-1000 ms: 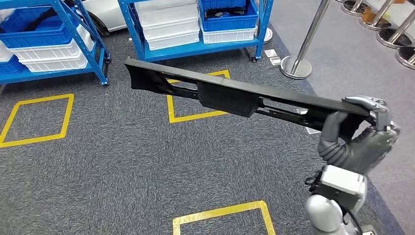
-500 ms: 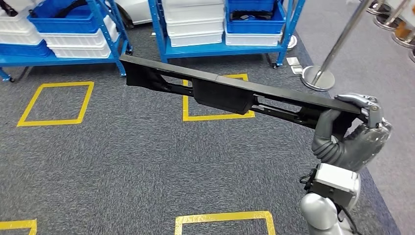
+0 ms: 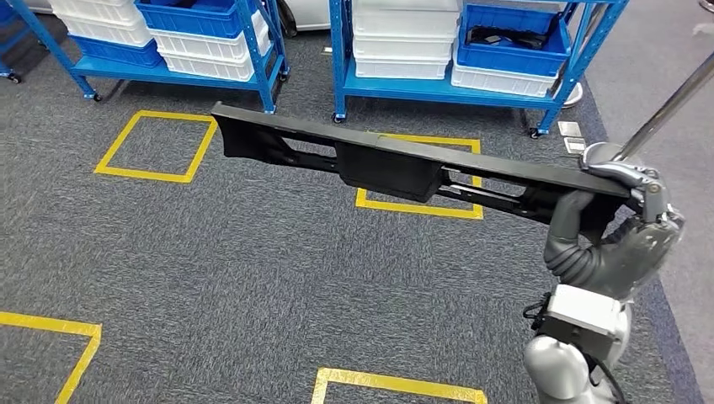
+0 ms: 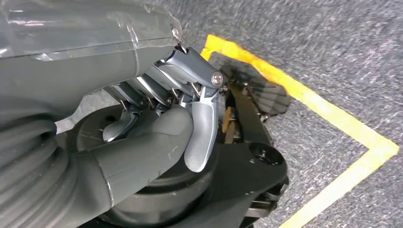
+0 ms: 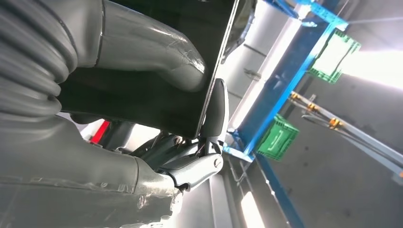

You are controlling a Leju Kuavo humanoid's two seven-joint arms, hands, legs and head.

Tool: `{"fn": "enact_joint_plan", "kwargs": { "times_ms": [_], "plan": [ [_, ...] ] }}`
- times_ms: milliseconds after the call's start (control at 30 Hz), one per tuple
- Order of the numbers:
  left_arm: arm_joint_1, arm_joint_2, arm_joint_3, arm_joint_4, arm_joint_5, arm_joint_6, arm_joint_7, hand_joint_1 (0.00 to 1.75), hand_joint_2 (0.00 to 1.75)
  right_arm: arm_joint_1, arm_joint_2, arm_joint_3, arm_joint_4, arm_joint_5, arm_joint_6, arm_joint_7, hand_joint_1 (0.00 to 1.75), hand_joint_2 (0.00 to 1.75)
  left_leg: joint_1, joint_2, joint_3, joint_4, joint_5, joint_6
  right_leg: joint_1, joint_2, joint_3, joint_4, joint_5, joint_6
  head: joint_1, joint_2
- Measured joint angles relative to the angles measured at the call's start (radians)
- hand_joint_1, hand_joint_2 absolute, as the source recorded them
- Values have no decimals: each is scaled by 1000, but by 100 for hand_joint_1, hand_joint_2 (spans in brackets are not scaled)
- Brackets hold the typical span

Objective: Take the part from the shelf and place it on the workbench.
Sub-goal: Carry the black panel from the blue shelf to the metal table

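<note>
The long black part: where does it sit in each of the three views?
Head view: the long black part spans the middle, its right end held by the right hand.
Right wrist view: its dark flat end lies clamped under the thumb.
Left wrist view: not in it.
Shared landmark: the blue shelf frame.

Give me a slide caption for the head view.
Right hand grips one end of a long black part held above grey carpet, blue shelves behind.
</note>
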Motion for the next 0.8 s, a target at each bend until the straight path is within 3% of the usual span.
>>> {"fn": "enact_joint_plan", "kwargs": {
  "times_ms": [67,133,200,233,267,300,367,433,500,567,633,700,733,800],
  "plan": [
    [-1,0,0,0,0,1,0,175,175,-3,-3,4,0,2,0,1,175,175,-4,36,-15,39,-22,-12,-4,-27,10,-9,0,-11,-8,0],
    [-3,0,0,0,0,1,-1,175,175,-4,-5,7,-1,5,0,6,175,175,-3,89,-69,151,-74,-23,-3,-58,20,-13,-5,-21,-17,0],
    [-3,1,0,0,1,1,-5,175,175,-5,-6,9,-1,7,0,12,175,175,4,105,-131,262,-108,-30,-2,-88,26,-13,-11,-24,-19,0],
    [-2,1,0,0,1,2,-7,175,175,-5,-6,10,-1,8,0,14,175,175,7,108,-141,275,-100,-31,-3,-101,30,-13,-15,-23,-19,0],
    [-1,1,0,0,1,2,-8,175,175,-6,-7,12,-1,8,0,15,175,175,9,112,-130,247,-74,-32,-4,-113,35,-13,-19,-20,-19,0],
    [-1,2,0,0,1,2,-10,175,175,-7,-7,13,-1,8,0,16,175,175,10,121,-102,185,-35,-30,-4,-124,43,-13,-24,-17,-19,0],
    [-1,2,0,0,1,2,-11,175,175,-9,-8,14,-1,9,0,17,175,175,4,158,-42,58,18,-24,-2,-144,56,-13,-35,-8,-20,0],
    [-2,2,0,0,1,2,-11,175,175,-13,-11,17,-1,9,0,17,175,175,-5,176,-25,10,22,-14,4,-160,62,-15,-41,2,-18,0],
    [0,2,0,0,0,2,-11,175,175,-17,-13,20,-1,9,0,17,175,175,-5,159,-26,3,23,-2,5,-172,70,-20,-46,14,-15,0],
    [2,2,0,0,0,2,-11,175,175,-21,-15,22,-1,10,0,18,175,175,-1,141,-21,-7,26,10,2,-143,64,4,-69,22,-12,0],
    [-1,1,-2,0,-1,2,-11,175,175,-21,-19,23,-1,8,0,19,175,175,1,123,-17,-12,26,19,2,-96,14,103,-119,22,-4,0],
    [-3,1,-6,0,-1,2,-11,175,175,-21,-24,26,2,6,0,21,175,175,-1,101,-15,-12,25,26,4,-78,-52,215,-151,20,3,0],
    [-3,1,-9,0,-2,3,-11,175,175,-21,-26,29,3,6,0,22,175,175,-3,88,-13,-12,24,27,5,-75,-70,234,-143,19,5,0],
    [-2,1,-15,0,-3,4,-11,175,175,-26,-30,36,7,9,0,26,175,175,-4,61,-8,-10,21,27,5,-64,-56,169,-73,13,6,0]
  ]
}}
